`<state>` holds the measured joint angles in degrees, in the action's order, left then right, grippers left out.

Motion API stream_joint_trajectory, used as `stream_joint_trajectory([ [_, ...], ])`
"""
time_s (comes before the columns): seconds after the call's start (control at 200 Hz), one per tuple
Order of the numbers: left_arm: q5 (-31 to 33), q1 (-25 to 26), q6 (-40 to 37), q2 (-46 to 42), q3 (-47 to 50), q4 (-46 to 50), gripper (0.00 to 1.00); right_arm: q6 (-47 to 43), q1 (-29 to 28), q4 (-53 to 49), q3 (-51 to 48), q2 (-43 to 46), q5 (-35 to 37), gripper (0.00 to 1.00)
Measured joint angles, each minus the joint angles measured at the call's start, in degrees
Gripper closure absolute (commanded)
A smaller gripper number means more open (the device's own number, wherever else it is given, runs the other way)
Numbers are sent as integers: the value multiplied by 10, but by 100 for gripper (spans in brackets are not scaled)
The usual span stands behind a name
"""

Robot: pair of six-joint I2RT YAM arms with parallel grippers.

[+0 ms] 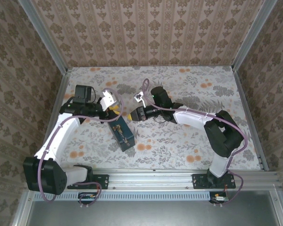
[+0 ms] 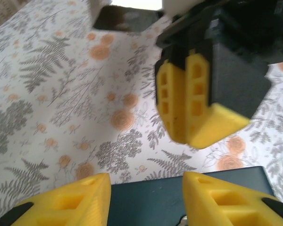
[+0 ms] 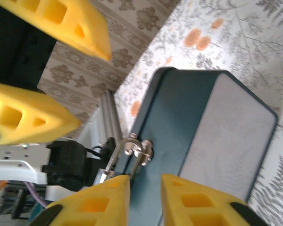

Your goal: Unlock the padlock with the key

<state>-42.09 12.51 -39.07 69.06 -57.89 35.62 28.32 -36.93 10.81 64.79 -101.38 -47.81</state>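
Padlock point(image 3: 111, 164): hung on tin point(image 3: 188, 117), just beyond right gripper point(image 3: 145, 181) fingertips; those jaws narrowly apart, grip cannot be told. Left gripper point(image 2: 146, 181): jaws part open over tin edge

padlock point(image 3: 115, 156), grey shackle looped through tin clasp point(image 3: 144, 149)

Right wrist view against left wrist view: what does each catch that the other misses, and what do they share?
Right wrist view: the padlock's grey shackle at the clasp on the dark blue tin. Left wrist view: the right gripper from outside, its jaws a narrow gap apart. Shared: the tin, the floral table cover and the left gripper.
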Motion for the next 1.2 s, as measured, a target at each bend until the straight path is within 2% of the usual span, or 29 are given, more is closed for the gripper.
stream_joint_trajectory([
  [0.135,49,-20,67,-13,21,-32,55,-59,-15,-68,0,35,44,67],
  [0.3,105,-61,191,-11,21,-68,56,-107,-54,-113,8,78,110,62],
  [0.445,154,-93,295,19,16,-73,58,-138,-105,-142,9,101,190,57],
  [0.59,178,-97,360,35,16,-71,58,-169,-153,-182,18,104,287,54],
  [0.84,190,-97,408,35,20,-72,60,-190,-196,-205,39,99,385,51],
  [0.925,189,-94,412,35,20,-72,60,-190,-202,-205,45,88,402,49],
  [1.2,189,-84,413,35,20,-70,61,-190,-212,-205,56,39,426,51],
])
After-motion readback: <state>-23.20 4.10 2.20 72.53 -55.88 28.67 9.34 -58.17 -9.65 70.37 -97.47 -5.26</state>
